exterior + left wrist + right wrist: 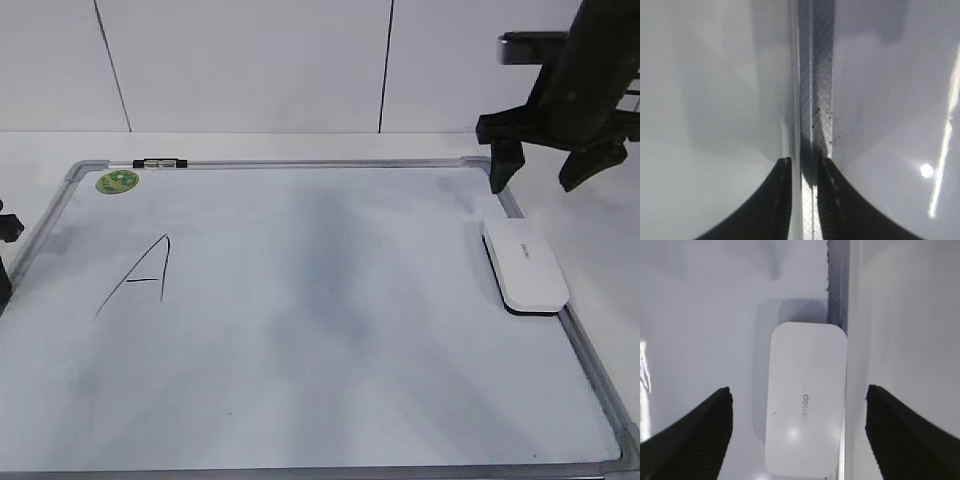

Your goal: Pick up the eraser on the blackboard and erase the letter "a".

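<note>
The eraser (525, 265) is a white rounded block that lies on the right edge of the blackboard (350, 320), against its grey frame. My right gripper (537, 183) is open and hovers above the eraser's far end. In the right wrist view the eraser (807, 360) lies below and between the spread jaws (799, 390), apart from them. A large angular "A" (145, 275) is drawn at the board's left. The small letter "a" does not show. My left gripper (803, 162) is shut and empty over the board's frame (815, 75); it barely shows at the exterior view's left edge (5, 228).
A round green sticker (118, 181) sits at the board's far left corner. A small black clip (160, 162) sits on the far frame. White table (600, 240) surrounds the board. A white wall (250, 60) stands behind.
</note>
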